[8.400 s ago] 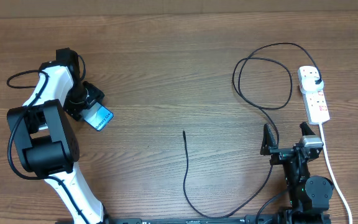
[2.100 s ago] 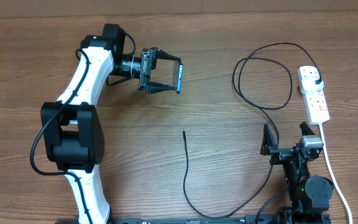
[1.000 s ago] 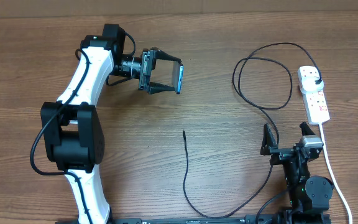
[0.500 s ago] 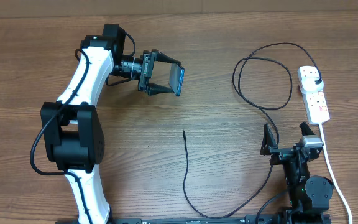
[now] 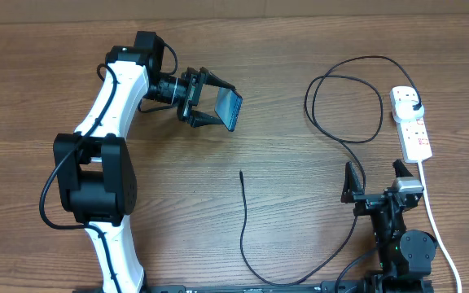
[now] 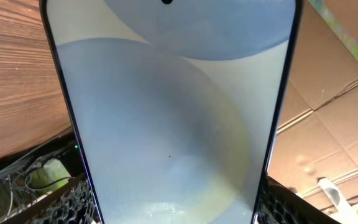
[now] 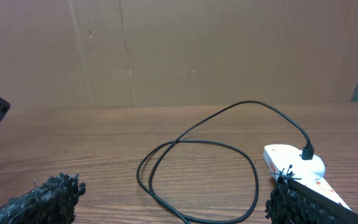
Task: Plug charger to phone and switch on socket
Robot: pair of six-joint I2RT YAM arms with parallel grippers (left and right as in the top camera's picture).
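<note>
Phone (image 6: 169, 124) fills left wrist cam, top + bottom cut off, screen text unreadable. Count: 1 phone, 1 charger (image 5: 245, 220), 1 socket (image 5: 411, 124). My left fingers (image 5: 208, 120) are partway spread and clamp the phone by its long edges, tilted, up off the surface (image 5: 300, 49). Right fingers (image 5: 351, 185) spread wide, nothing in them. Charger plug sits in socket, far right; free tip lies mid-surface, apart from phone. Cable partly hidden behind right arm. Socket switch state too small to tell.

Left end effector (image 5: 222, 104) aloft, clamping phone (image 5: 231, 108); right end effector (image 5: 376, 173) also aloft, jaws wide apart.
</note>
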